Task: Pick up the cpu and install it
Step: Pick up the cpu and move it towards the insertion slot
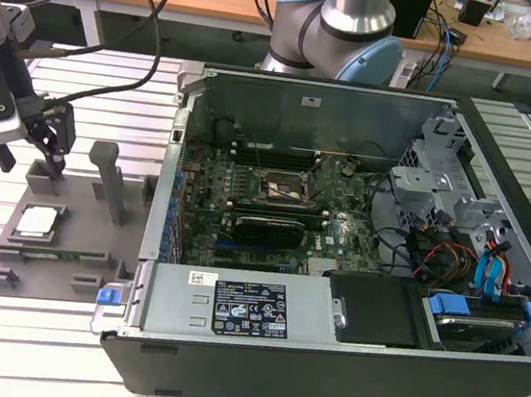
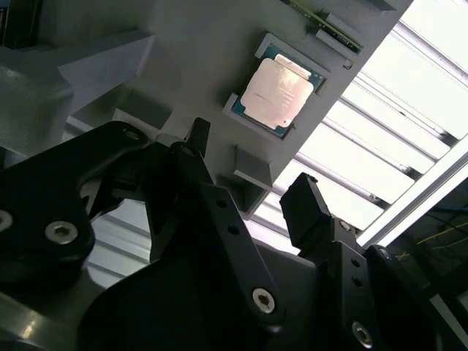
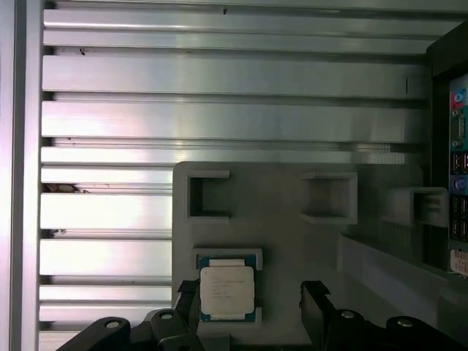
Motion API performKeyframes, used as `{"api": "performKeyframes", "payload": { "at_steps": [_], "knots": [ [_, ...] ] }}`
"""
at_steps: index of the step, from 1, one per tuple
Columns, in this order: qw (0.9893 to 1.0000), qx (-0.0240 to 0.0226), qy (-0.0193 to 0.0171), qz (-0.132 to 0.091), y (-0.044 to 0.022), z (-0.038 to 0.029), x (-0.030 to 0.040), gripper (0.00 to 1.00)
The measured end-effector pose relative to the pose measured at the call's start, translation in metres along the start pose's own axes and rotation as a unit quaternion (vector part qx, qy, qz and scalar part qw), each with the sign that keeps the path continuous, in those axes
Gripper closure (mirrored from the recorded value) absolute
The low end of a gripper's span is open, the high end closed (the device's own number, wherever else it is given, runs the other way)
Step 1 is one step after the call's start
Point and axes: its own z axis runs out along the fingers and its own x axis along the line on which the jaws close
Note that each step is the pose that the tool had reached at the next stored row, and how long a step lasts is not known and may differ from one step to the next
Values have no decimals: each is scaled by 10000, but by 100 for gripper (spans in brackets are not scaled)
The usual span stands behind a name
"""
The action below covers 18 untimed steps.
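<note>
Two fingers (image 3: 316, 303) spread wide, gripper (image 3: 252, 296) empty; I'm hovering over chip (image 3: 227, 290) in tray (image 3: 292, 248), judging it off-centre, needing sideways nudge.

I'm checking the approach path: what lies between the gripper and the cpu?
In the second wrist view, only the grey tray itself, bare surface and one low tab, lies between the open gripper and the cpu; nothing loose.
</note>
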Motion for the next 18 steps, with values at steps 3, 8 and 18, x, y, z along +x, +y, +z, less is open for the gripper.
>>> {"api": "performKeyframes", "payload": {
  "at_steps": [3, 8, 18],
  "knots": [
    [10000, 0, 0, 0, 0, 13, 0, 34],
    [10000, 0, 0, 0, -1, 51, 1, 34],
    [10000, 0, 1, 1, -3, 156, 6, 34]
  ]
}}
